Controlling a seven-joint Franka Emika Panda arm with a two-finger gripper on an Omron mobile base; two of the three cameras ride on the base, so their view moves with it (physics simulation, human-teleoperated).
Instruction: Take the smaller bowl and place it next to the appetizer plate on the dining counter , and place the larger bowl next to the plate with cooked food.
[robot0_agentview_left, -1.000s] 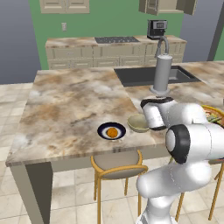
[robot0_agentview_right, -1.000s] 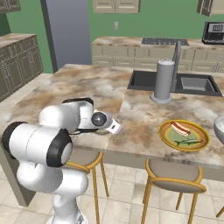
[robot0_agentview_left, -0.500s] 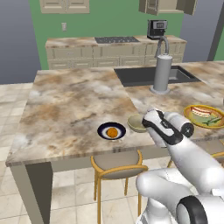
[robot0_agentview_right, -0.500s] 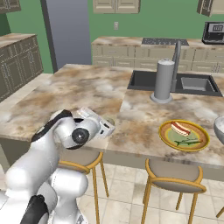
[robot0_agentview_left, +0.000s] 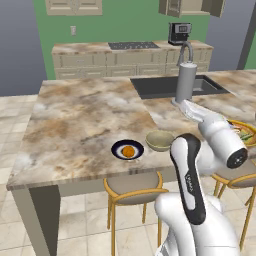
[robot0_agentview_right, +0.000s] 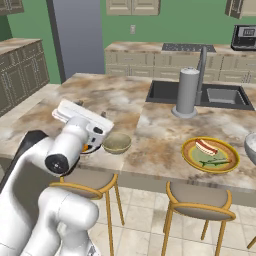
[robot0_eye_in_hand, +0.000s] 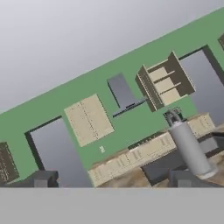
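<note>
One small tan bowl (robot0_agentview_left: 159, 140) beside appetizer plate (robot0_agentview_left: 127, 149); tool (robot0_eye_in_hand: 111, 178) wide — empty.

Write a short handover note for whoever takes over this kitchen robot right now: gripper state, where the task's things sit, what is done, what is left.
Gripper: open, holding nothing, raised and looking toward the far wall and the tap.
Smaller bowl: on the dining counter near its front edge, just beside the appetizer plate. That part looks done.
Plate with cooked food: further along the same front edge, past the tap.
Larger bowl: at the right edge of the right base view, beyond that plate; I cannot tell whether it is already placed.
Left: check the larger bowl and, if needed, set it next to the cooked-food plate.
</note>
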